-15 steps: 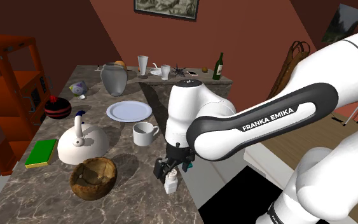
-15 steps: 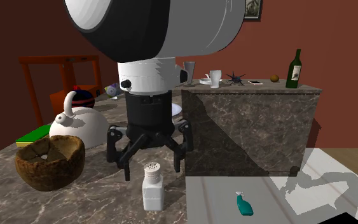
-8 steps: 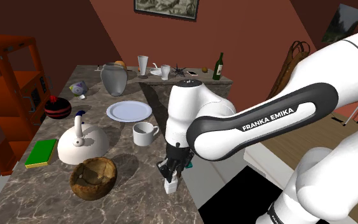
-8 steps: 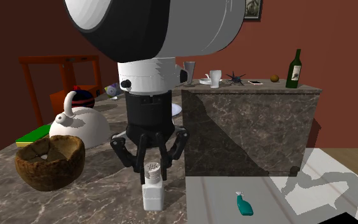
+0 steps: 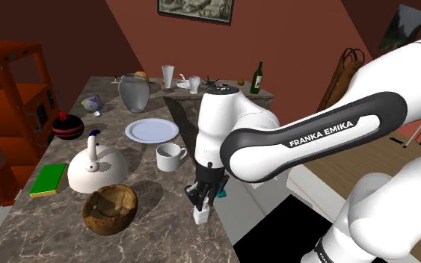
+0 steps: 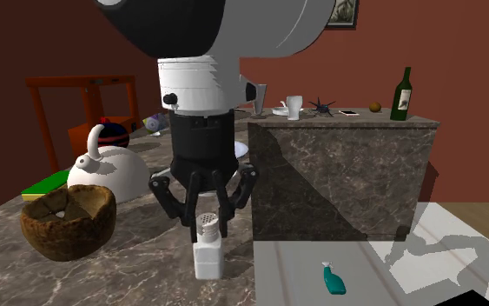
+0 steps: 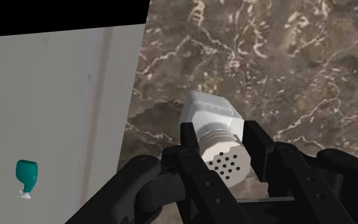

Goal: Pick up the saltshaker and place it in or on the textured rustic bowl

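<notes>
Countertop (image 5: 59, 220), brown veined marble, runs from the lower left to the upper centre of the shoulder view.

Arm (image 5: 313, 142), white with dark joints, bends in from the right of that view and points down at the counter's near right edge.

Kettle (image 5: 96, 168), white, stands left of centre.

Rustic bowl (image 5: 110, 208), rough brown, sits just below the kettle at lower left, well apart from the gripper.

Plate (image 5: 152, 131), white, lies above centre; a white mug (image 5: 170, 156) stands just below it.

Gripper (image 6: 205, 228), black, hangs at lower centre of the second exterior view. Its fingers (image 7: 193, 153) are drawn in against both sides of the shaker's perforated cap, clasping it.

Saltshaker (image 6: 207, 254), white, is upright at the counter edge under the gripper; whether its base touches the marble cannot be told.

Spray bottle (image 6: 331, 279), teal, lies on the pale floor, lower right.
</notes>
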### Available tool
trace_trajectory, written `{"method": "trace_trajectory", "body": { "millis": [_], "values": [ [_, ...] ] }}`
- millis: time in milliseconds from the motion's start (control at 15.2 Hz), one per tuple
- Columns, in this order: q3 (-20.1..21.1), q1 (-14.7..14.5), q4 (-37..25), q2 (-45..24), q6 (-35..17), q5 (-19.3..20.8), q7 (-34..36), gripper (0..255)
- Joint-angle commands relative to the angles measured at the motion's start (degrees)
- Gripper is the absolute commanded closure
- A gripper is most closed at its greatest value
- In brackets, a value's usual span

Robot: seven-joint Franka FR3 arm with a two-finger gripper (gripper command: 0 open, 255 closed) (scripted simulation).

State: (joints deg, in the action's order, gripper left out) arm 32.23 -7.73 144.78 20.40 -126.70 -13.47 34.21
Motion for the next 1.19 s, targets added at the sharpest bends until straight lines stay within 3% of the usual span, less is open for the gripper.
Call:
{"method": "trace_trajectory", "body": {
  "millis": [0, 1122],
  "values": [
    [-0.5, -0.1, -0.9, 1.0, 1.9, -0.1, -0.3, 255],
    [-3.7, -0.3, -10.1, 6.3, 16.2, 0.2, -1.0, 255]
  ]
}}
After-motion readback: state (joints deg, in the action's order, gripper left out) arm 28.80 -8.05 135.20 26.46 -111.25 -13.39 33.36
